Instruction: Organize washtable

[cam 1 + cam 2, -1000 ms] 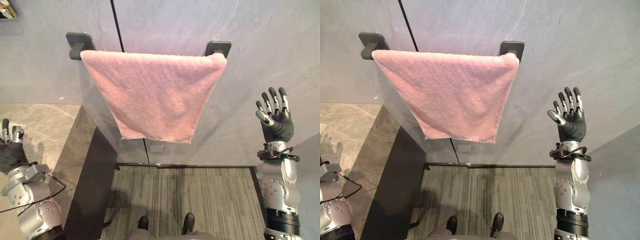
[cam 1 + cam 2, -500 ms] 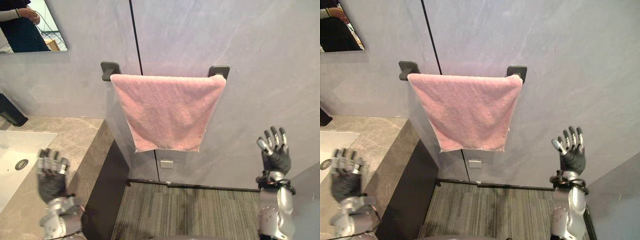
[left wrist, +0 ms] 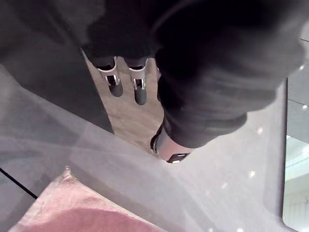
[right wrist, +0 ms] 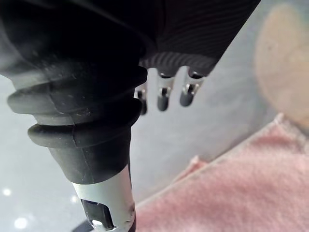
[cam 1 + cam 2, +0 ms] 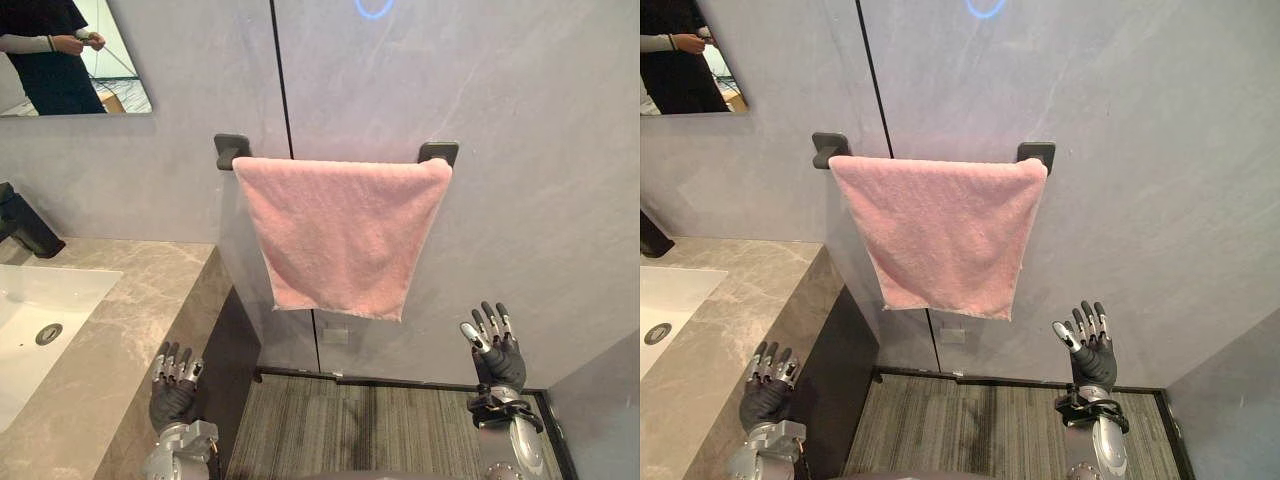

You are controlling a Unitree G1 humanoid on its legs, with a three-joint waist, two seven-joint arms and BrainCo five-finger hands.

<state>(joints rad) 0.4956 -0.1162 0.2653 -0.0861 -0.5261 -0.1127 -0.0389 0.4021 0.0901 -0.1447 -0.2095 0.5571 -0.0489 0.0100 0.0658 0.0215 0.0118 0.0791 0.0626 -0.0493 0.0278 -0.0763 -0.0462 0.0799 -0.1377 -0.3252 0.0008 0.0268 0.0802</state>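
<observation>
Left eye view, right eye view: head stereo pair, set side by side, facing grey wall from mid-distance, tilted slightly down. Shared ground: pink towel, countertop right edge, floor.
Left wrist view: very close, along left hand, towards towel corner.
Right wrist view: very close, along right hand, towards towel edge.

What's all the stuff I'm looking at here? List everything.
Towel: one, pink, draped over the rail.
Rail: one, dark, on the grey wall.
Counter: one, beige marble, left.
Sink: one, white, in the counter.
Tap: one, black, behind the sink.
Mirror: one, upper left, reflecting a person.
Carpet: one, striped grey, floor.
Left hand: one, silver and dark, open, beside the counter.
Right hand: one, silver and dark, open, lower right of the towel.
</observation>
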